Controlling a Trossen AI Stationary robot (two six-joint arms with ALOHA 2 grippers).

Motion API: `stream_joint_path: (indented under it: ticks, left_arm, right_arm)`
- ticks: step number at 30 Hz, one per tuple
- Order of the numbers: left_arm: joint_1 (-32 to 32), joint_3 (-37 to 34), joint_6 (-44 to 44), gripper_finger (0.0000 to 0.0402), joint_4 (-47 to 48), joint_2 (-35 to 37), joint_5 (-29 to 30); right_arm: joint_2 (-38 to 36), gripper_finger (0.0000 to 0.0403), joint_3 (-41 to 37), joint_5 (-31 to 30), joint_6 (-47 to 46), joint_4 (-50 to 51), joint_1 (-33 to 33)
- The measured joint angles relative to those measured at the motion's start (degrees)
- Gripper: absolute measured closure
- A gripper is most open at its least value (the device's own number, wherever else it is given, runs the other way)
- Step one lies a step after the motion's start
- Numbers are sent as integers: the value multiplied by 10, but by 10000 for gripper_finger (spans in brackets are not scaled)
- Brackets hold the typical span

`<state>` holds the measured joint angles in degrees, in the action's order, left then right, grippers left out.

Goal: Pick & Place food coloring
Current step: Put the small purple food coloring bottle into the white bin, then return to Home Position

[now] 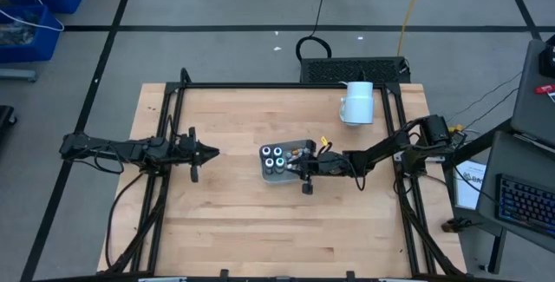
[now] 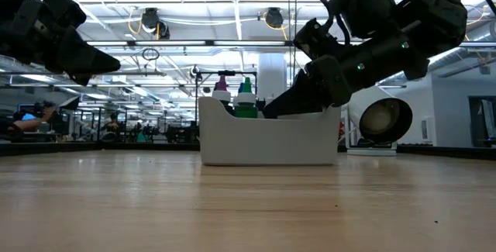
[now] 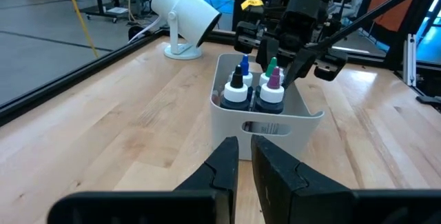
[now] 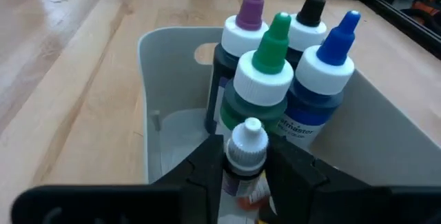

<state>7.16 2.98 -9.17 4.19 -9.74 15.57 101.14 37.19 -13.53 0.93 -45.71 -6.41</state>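
Right gripper [image 4: 242,176] hangs over the open end of the pale grey plastic caddy [image 4: 165,65] mid-table, jaws pinched on a small white-capped bottle [image 4: 246,145] of food coloring. Four bigger bottles [image 3: 255,89] with purple, green, black and blue tips stand packed at the other end. My call: lower it straight into the free space, clear of the green tip, then let go low. Left gripper [image 3: 242,176] waits well apart, jaws nearly closed, empty.
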Motion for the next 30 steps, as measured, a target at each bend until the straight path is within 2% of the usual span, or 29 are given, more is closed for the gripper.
stream_joint_path:
  ticks: [5,15,20,24,28,30]
  left_arm:
    - [0,0,-1,355,0,0,0]
    - [0,0,-4,355,0,0,0]
    - [0,0,-39,355,0,-6,-1]
    - [0,-1,-48,355,-7,-17,-6]
    - [5,-2,-32,355,-10,-30,-10]
    - [12,-10,-7,355,-38,-35,-4]
  right_arm:
    - [0,295,0,-1,0,0,3]
    - [-15,298,-1,1,24,8,3]
    - [-95,304,-1,3,57,44,-12]
    - [-176,317,-2,32,115,110,-34]
    - [-269,347,-2,34,123,187,-29]
    - [-317,368,-2,60,136,250,-9]
